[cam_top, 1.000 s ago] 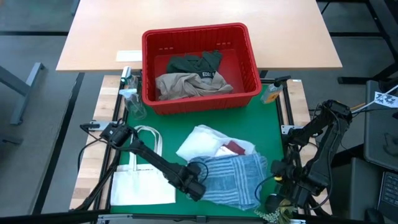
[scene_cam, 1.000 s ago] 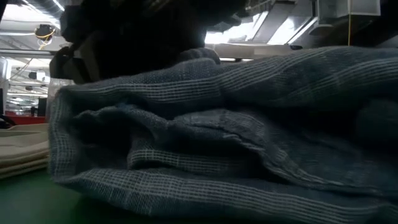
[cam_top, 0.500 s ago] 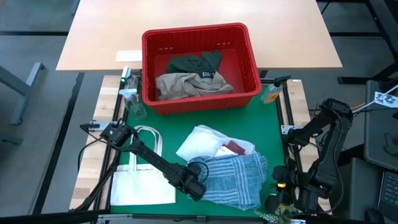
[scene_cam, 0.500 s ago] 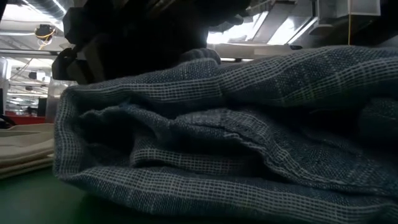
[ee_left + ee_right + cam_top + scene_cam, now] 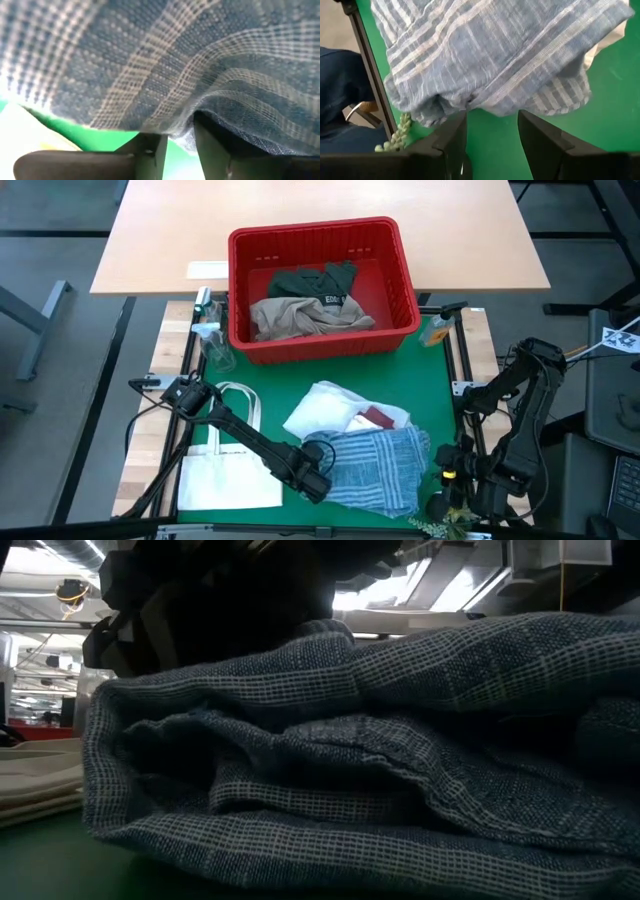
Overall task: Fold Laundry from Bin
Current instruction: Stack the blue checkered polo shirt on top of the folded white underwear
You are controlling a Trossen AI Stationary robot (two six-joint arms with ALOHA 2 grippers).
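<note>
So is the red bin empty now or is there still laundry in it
Not empty. The red bin still holds a beige garment and a dark green garment, both crumpled, in the high view.

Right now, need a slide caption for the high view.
Left pincer at striped garment on green mat; two garments left in red bin.

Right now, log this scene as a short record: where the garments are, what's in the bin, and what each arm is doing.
striped garment: bunched on the green mat
white garment: beside it, bin side
bin: holds a tan garment and a dark green garment
left gripper: fingers opening at the striped garment's edge
right gripper: fingers open, just off the striped garment
tote bag: flat, on the left side of the mat
</note>
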